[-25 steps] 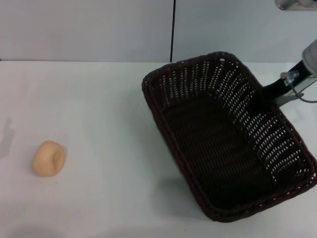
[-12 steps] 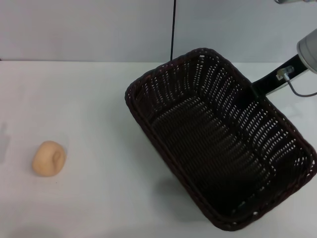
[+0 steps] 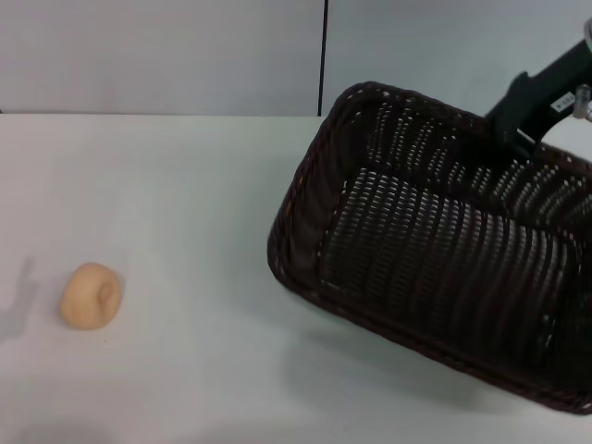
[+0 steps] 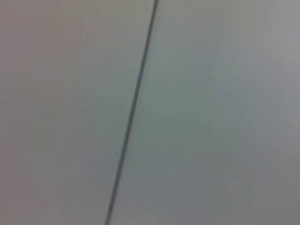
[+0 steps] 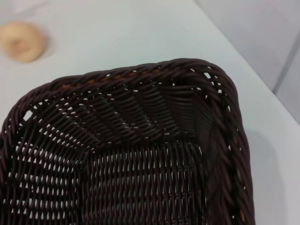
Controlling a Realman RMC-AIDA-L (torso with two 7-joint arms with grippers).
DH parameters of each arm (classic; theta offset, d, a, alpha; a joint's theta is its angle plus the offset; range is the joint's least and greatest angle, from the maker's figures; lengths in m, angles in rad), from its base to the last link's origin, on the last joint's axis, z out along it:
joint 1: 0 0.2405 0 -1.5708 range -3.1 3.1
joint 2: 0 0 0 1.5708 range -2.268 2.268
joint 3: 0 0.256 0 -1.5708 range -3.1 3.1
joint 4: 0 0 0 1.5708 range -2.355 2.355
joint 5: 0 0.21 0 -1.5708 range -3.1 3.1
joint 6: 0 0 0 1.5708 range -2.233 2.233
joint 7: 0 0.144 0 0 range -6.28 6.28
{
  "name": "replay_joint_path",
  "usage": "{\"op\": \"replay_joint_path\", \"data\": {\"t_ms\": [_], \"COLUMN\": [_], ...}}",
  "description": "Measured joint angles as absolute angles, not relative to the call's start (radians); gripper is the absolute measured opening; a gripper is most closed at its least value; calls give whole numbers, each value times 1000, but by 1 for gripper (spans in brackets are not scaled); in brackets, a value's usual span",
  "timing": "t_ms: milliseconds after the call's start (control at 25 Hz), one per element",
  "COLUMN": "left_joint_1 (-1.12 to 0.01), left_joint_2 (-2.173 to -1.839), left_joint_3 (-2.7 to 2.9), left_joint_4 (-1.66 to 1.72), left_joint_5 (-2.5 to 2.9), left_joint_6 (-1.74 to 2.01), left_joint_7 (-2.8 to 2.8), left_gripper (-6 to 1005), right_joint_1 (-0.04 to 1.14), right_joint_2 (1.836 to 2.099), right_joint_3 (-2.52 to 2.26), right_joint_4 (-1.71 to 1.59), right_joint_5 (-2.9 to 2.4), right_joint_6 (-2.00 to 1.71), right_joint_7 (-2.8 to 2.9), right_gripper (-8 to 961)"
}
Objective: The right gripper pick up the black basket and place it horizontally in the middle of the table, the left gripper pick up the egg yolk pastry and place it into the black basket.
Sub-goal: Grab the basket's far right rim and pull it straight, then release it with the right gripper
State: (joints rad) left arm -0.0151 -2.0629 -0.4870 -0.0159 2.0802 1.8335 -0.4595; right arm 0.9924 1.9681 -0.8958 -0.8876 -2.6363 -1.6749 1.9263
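Swung round and lifted since earlier, the dark woven wicker basket (image 3: 435, 240) hangs pinched at its far rim by the right hand (image 3: 518, 125); the small round tan pastry (image 3: 91, 296) lies well apart.

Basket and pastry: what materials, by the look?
Basket: woven wicker or rattan-like strands, very dark brown, slight sheen; openwork sides and a braided rim show the weave. Could be plastic imitation. Pastry: matte pale tan, dough-like, with a shallow dent.

I see the black basket (image 3: 444, 250) swing round towards lying crosswise, carried by my right gripper (image 3: 518, 116) near the desk's far right.
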Motion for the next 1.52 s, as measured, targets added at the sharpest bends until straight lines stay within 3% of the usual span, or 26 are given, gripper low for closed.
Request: {"op": "replay_joint_path", "data": {"t_ms": [120,480,680,1120,1520], "left_joint_1": [-11,4,6,-9,-34], "left_joint_2": [-2063,-2070,-2070,-2069,-2065], "left_joint_3": [-463,-376,-374,-375,-379], "left_joint_4": [-16,-48,-52,-67,-66], "left_joint_5": [2080,2080,2080,2073,2072], "left_joint_6": [1844,1849,1843,1834,1823], "left_joint_7": [-460,-460,-460,-460,-460], "left_gripper": [685,679,676,669,663], "right_joint_1": [1017,1054,1043,1048,1017], "right_joint_2": [1974,2053,2073,2077,2083], "right_joint_3": [-900,-1061,-1130,-1145,-1155], "right_joint_4": [-890,-877,-861,-806,-809], "right_joint_5": [-2630,-2632,-2626,-2552,-2536], "right_joint_6": [-1697,-1595,-1489,-1403,-1395], "right_joint_7": [1801,1671,1642,1633,1658], "right_gripper": [138,139,139,139,199]}}
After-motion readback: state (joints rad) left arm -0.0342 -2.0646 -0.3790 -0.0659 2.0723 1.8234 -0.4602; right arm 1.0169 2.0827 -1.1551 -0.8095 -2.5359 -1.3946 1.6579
